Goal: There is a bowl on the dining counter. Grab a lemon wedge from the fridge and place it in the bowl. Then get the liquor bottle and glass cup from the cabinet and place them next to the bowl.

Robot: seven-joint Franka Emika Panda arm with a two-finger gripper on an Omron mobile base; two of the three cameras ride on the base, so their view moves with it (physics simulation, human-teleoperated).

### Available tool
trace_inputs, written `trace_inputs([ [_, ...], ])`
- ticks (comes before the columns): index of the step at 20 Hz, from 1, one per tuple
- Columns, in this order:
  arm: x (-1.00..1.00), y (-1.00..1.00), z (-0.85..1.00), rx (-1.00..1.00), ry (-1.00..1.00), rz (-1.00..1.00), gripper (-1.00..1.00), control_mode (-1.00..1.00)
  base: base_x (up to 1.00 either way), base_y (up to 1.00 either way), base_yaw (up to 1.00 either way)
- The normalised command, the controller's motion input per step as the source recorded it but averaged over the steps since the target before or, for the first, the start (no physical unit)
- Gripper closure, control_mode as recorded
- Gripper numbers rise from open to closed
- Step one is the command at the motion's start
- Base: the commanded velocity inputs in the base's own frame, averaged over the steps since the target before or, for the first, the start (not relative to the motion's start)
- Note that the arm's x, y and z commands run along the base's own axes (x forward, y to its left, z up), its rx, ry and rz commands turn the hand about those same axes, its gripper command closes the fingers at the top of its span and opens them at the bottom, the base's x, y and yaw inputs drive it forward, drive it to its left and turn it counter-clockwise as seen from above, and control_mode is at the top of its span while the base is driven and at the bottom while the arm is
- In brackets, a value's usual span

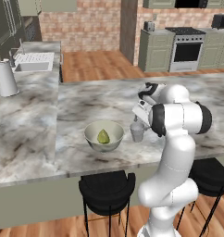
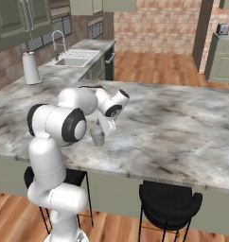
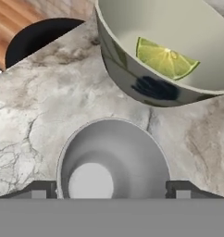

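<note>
The glass cup (image 3: 113, 159) stands upright on the dining counter (image 1: 86, 99) just beside the bowl (image 1: 103, 136), where the lemon wedge (image 3: 164, 59) lies. The gripper (image 3: 112, 189) straddles the cup, fingers spread clear of its sides, holding nothing.

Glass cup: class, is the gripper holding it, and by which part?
Cannot be told: the clear glass cup stands on the marble counter, the gripper finger tips flanking its upper sides, contact unclear.
</note>
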Motion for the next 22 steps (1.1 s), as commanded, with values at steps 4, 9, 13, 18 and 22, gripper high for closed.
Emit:
trace_inputs([
  [4,-0.19,-0.04,0.67,0.00,-0.02,0.00,-1.00,-1.00,0.00,0.00,0.00],
  [9,-0.38,0.00,0.94,-0.02,-0.05,0.00,-1.00,-1.00,0.00,0.00,0.00],
  [13,-0.61,0.00,0.97,-0.11,-0.03,-0.01,-1.00,-1.00,0.00,0.00,0.00],
  [18,-0.84,0.00,0.94,-0.18,-0.04,0.00,-1.00,-1.00,0.00,0.00,0.00],
  [22,-0.96,0.00,0.82,-0.20,-0.12,0.01,-1.00,-1.00,0.00,0.00,0.00],
])
